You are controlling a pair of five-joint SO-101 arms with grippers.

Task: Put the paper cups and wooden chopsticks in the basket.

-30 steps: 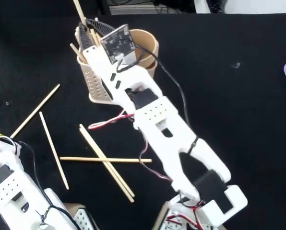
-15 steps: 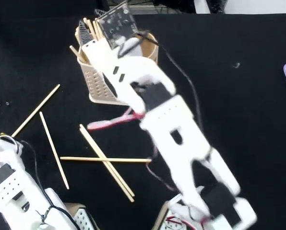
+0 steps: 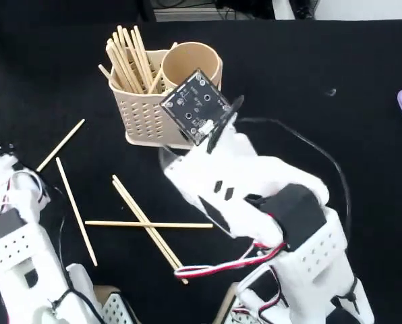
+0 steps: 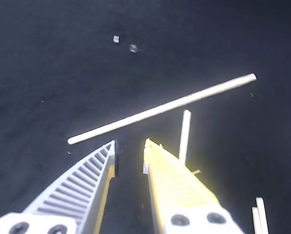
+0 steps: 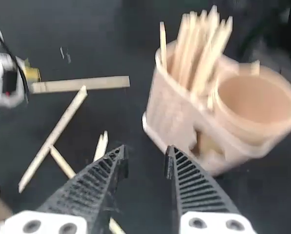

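Chopsticks [image 3: 147, 225] lie scattered, some crossing, beside basket [image 3: 146, 123].

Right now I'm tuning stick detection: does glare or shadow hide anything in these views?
High view: even light, no glare, pale chopsticks plain on the black table; the right arm covers a basket corner. Left wrist view: no glare, chopsticks stand out against black. Right wrist view: basket and cup evenly lit, no hard shadows.
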